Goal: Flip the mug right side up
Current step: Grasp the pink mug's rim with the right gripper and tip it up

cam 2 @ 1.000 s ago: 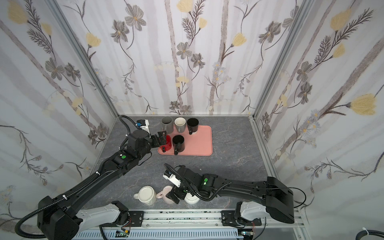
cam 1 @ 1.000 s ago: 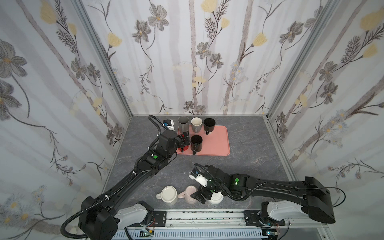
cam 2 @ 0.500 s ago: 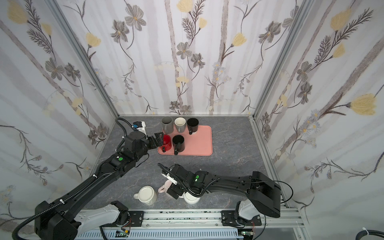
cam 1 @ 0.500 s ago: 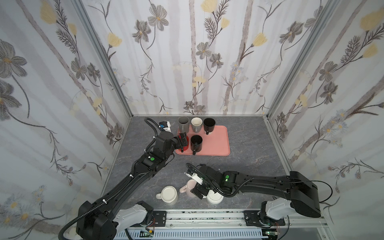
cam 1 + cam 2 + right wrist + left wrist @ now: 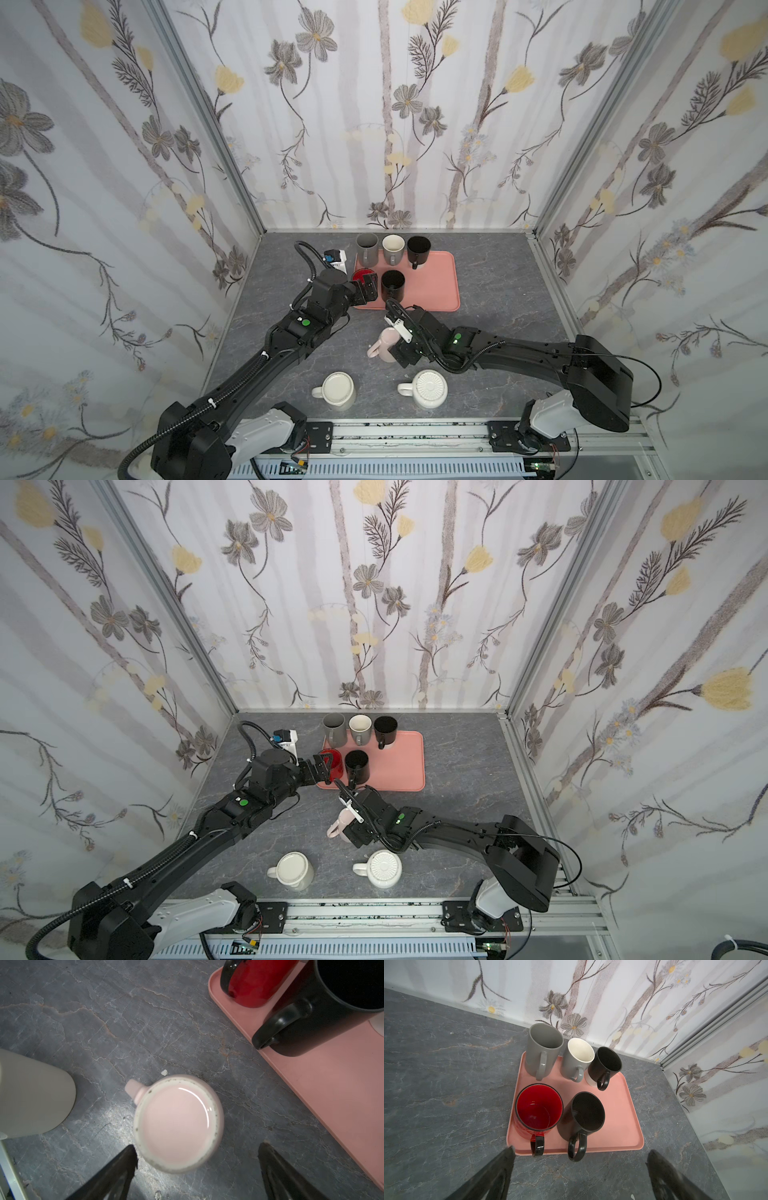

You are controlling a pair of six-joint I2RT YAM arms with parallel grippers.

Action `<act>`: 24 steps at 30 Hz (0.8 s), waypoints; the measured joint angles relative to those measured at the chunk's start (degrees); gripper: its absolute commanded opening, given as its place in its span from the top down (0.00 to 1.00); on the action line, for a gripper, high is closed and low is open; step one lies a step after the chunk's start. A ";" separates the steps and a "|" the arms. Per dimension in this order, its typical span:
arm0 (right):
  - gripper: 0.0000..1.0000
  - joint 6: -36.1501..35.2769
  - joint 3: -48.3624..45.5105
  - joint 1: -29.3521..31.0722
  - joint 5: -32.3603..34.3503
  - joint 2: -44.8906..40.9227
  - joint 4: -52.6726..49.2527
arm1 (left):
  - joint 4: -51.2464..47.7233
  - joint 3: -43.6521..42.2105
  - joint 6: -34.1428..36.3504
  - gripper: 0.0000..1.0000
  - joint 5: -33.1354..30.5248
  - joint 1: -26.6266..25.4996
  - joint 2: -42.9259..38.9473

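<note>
The left gripper (image 5: 367, 291) hung with its fingers wide apart and empty, over the desk (image 5: 498, 316) at the front edge of the pink tray (image 5: 440, 291). It was close to the tray's front left corner, where the red mug (image 5: 365, 275) stood upright beside the black mug (image 5: 392, 282). Toward the middle of the desk stood the pink mug (image 5: 178, 1124), which I took for the task's thing. Its foot ring and glossy base faced up, so it was upside down. It stood between the tray's front edge and the left white mug (image 5: 337, 387) and the right white mug (image 5: 430, 387), both base up near the desk's front edge. The right gripper (image 5: 198, 1145) was above the pink mug with jaws apart, wider than the mug, and clamped on nothing. In my judgement the turning was not done: grasp, lift and flip were all left. Compared with one second ago, the pink mug was farther from the desk's front edge and nearer the tray. The right arm had moved with it. The right white mug, then covered by that arm, was in plain view.
</note>
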 measured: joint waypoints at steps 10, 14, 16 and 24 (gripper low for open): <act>0.10 4.57 -0.96 -3.37 1.38 0.55 5.07 | -0.87 -3.41 -0.46 0.08 1.33 -1.05 -0.15; 0.08 6.25 -3.32 -4.48 1.27 -1.11 7.28 | -2.21 -3.82 -0.48 0.11 1.14 -3.58 0.90; 0.08 7.63 -4.92 -5.09 0.96 -3.43 8.17 | -2.99 -4.11 -0.50 0.13 0.61 -5.18 1.49; 0.08 11.80 -10.69 -9.53 -0.94 -11.04 11.72 | -5.03 -7.48 -1.22 0.20 -0.96 -11.37 4.20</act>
